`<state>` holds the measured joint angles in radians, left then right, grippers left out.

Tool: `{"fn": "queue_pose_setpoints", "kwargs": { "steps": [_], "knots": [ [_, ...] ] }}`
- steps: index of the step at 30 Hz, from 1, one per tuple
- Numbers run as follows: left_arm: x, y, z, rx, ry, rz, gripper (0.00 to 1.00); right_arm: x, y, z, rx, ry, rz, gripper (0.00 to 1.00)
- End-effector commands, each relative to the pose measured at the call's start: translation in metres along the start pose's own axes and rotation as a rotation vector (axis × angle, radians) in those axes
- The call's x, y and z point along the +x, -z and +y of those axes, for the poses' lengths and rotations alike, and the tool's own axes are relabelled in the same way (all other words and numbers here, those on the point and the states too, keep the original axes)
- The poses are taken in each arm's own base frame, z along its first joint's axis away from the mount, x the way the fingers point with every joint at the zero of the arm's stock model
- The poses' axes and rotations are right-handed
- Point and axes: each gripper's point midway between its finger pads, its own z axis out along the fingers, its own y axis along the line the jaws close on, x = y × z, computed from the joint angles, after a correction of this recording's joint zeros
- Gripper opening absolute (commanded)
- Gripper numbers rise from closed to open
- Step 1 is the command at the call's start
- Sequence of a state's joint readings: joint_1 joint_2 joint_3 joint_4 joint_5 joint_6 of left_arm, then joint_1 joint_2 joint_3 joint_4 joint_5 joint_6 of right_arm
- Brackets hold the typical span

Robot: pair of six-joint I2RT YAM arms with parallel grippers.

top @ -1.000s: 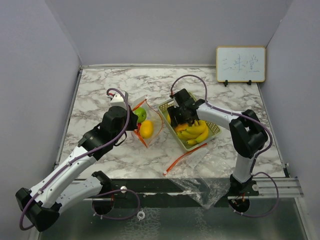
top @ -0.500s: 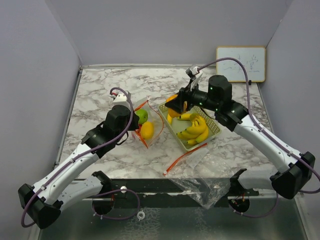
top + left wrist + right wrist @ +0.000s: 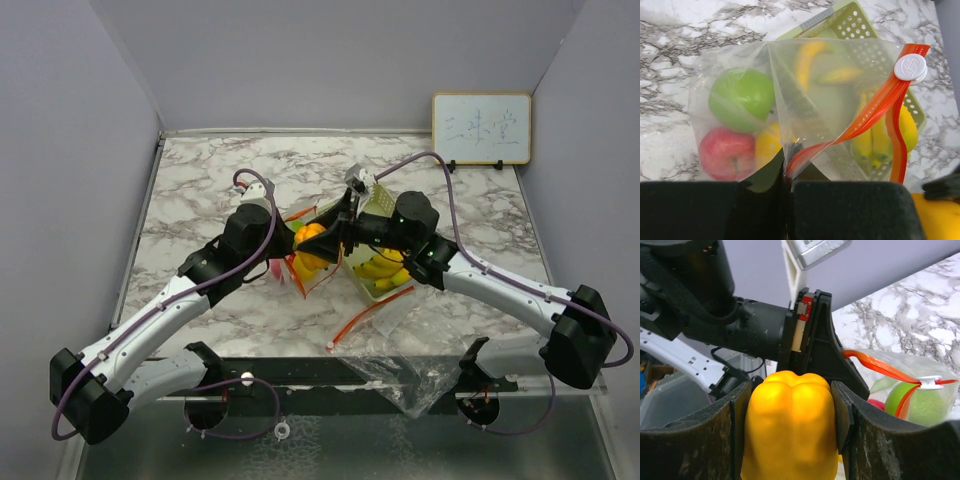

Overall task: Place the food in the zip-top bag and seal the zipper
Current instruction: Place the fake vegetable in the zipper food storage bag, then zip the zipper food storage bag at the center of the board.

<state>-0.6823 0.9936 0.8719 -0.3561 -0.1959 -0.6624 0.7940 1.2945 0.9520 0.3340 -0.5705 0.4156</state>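
Observation:
My left gripper (image 3: 283,247) is shut on the edge of the clear zip-top bag (image 3: 308,275), pinching it at the red-orange zipper (image 3: 875,112) and holding the mouth open. In the left wrist view the gripper (image 3: 788,185) shows a green apple (image 3: 742,99), a red apple (image 3: 726,152) and a yellow piece (image 3: 769,150) inside the bag. My right gripper (image 3: 322,238) is shut on a yellow bell pepper (image 3: 790,425) and holds it at the bag's mouth, close to the left gripper. Yellow bananas (image 3: 385,268) lie in the pale green tray (image 3: 402,288).
A second crumpled clear bag (image 3: 400,370) with a red strip (image 3: 365,315) lies at the table's front edge. A small whiteboard (image 3: 481,128) stands at the back right. The zipper's white slider (image 3: 910,67) sits at the far end of the strip.
My right gripper lifted the yellow pepper from the tray and carried it left to the bag's mouth. My left gripper moved slightly right, still holding the bag.

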Motion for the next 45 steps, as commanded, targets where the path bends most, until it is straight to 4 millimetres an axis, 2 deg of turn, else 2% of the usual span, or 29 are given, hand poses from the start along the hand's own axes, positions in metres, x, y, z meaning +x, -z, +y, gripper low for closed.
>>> {"fn": "queue_pose_setpoints", "kwargs": {
  "steps": [1, 4, 8, 11, 14, 15, 19, 22, 25, 28, 32, 35, 39, 41, 42, 45],
  "knots": [
    [0.0, -0.001, -0.021, 0.1, 0.07, 0.007, 0.0, -0.014, -0.01, -0.023, 0.149, 0.058, -0.139, 0.19],
    [0.001, 0.002, -0.022, 0.11, 0.084, 0.006, 0.0, 0.005, -0.005, -0.051, 0.29, 0.078, -0.121, 0.21],
    [-0.003, 0.007, -0.021, 0.11, 0.092, -0.011, 0.0, 0.028, 0.008, -0.083, 0.468, 0.094, -0.084, 0.35],
    [-0.004, 0.008, -0.022, 0.109, 0.092, -0.01, 0.0, 0.031, 0.012, -0.091, 0.51, 0.119, -0.058, 0.6],
    [-0.002, 0.004, -0.021, 0.107, 0.093, -0.005, 0.0, 0.023, 0.01, -0.086, 0.496, 0.128, -0.057, 0.99],
    [-0.001, 0.002, -0.021, 0.105, 0.094, 0.0, 0.0, 0.018, 0.011, -0.083, 0.494, 0.13, -0.066, 1.0],
    [0.006, -0.004, -0.019, 0.099, 0.103, 0.011, 0.0, -0.009, 0.023, -0.073, 0.516, 0.112, -0.142, 1.0],
    [0.008, -0.007, -0.016, 0.096, 0.12, -0.001, 0.0, -0.021, 0.03, -0.08, 0.599, 0.048, -0.16, 1.0],
    [0.013, -0.011, -0.012, 0.093, 0.137, -0.01, 0.0, -0.021, 0.033, -0.097, 0.712, -0.027, -0.165, 1.0],
    [0.017, -0.014, -0.01, 0.092, 0.152, -0.015, 0.0, -0.014, 0.022, -0.11, 0.762, -0.071, -0.122, 0.97],
    [0.021, -0.019, -0.005, 0.073, 0.151, -0.015, 0.0, -0.004, -0.005, -0.122, 0.771, -0.108, -0.025, 0.82],
    [0.022, -0.021, -0.003, 0.063, 0.143, -0.013, 0.0, 0.008, -0.021, -0.122, 0.757, -0.12, 0.022, 0.75],
    [0.022, -0.022, -0.003, 0.059, 0.136, -0.012, 0.0, 0.019, -0.029, -0.121, 0.781, -0.116, 0.063, 0.67],
    [0.021, -0.023, -0.003, 0.06, 0.132, -0.013, 0.0, 0.021, -0.029, -0.12, 0.792, -0.108, 0.074, 0.55],
    [0.021, -0.024, -0.003, 0.059, 0.13, -0.013, 0.0, 0.021, -0.029, -0.119, 0.79, -0.107, 0.073, 0.46],
    [0.02, -0.025, -0.004, 0.057, 0.127, -0.014, 0.0, 0.022, -0.03, -0.116, 0.777, -0.101, 0.08, 0.31]
  ]
}}
